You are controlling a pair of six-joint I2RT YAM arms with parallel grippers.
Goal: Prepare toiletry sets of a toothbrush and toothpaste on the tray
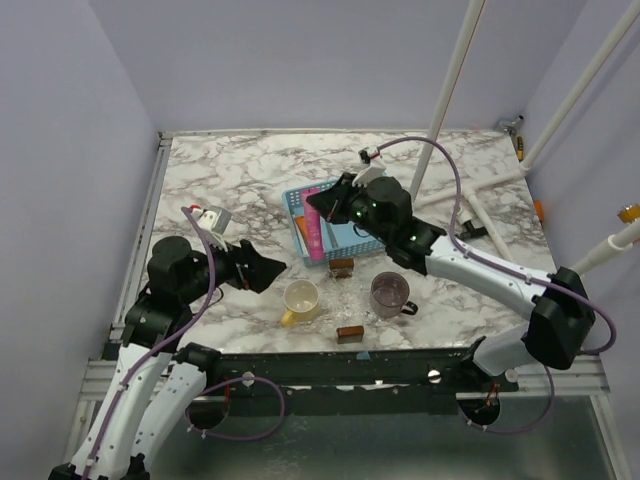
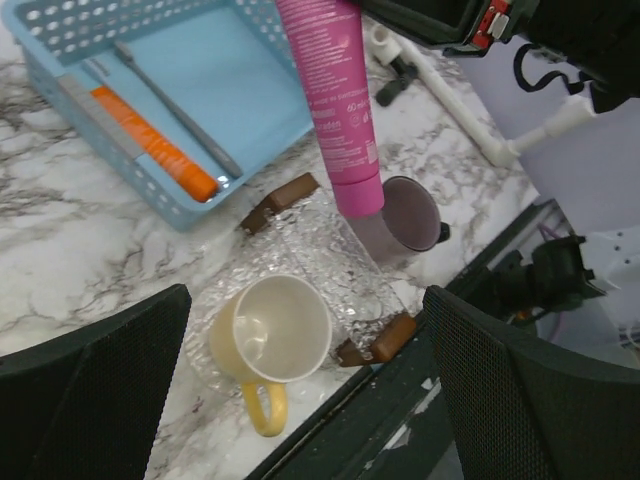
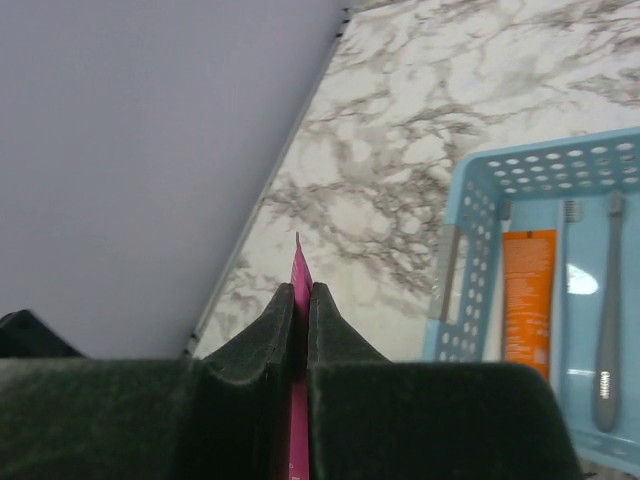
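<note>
Right claw (image 3: 302, 300): I see it clenched tight on the flat crimped end of the pink tube (image 2: 335, 100).
Pink tube: it hangs cap-down from that claw, over the near-left corner of the basket (image 1: 298, 192). I cannot tell whether it touches the basket.
Left claw (image 1: 268, 270): fully released, nothing between its fingers. It is high over the near-left part of the table (image 1: 230, 175), just left of the yellow mug (image 1: 300, 298).
Orange tube (image 3: 527, 290): it lies flat on the basket floor, close to one side wall.
Toothbrush (image 3: 607, 330): it lies flat in the basket, parallel to the orange tube and apart from it. A second brush head shows between the two, but I can barely make out its handle.
Basket: it sits mid-table, beyond both mugs.
Mugs: the yellow mug and the purple mug (image 1: 390, 293) stand upright side by side, near the front edge.
Brown blocks: one (image 1: 341, 267) lies just in front of the basket. The other (image 1: 349, 333) lies nearer the table edge, between the mugs.
</note>
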